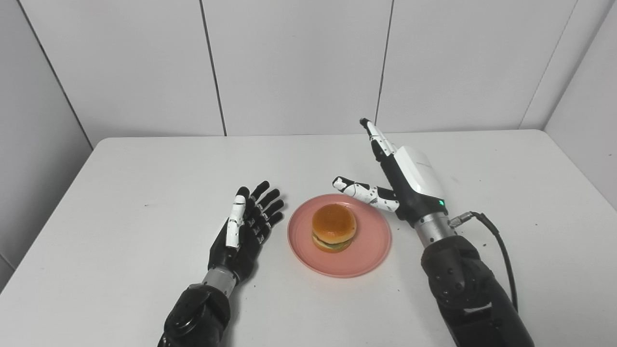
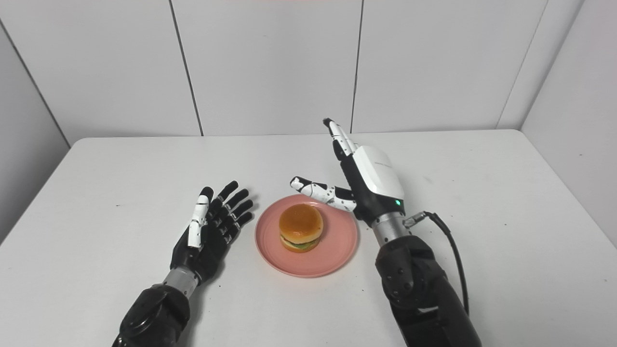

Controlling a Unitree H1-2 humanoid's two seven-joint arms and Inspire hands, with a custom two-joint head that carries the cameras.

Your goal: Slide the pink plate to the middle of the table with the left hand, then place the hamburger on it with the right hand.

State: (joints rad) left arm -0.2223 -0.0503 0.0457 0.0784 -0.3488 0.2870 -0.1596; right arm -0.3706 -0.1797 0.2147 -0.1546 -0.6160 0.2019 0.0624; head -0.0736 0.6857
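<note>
White table [image 1: 144, 168] with rounded far corners, set against pale panelled walls, pink plate [image 1: 371, 250] lying flat near the table's middle, toward its near edge, small dark specks on the tabletop right of the plate

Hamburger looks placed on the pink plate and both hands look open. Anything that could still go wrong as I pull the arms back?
1. The right hand's thumb reaches over the pink plate's far rim; withdrawing low might nudge the plate.
2. The left hand lies open close beside the plate; a sideways move may shift it.
3. A jolt could topple the hamburger.
</note>
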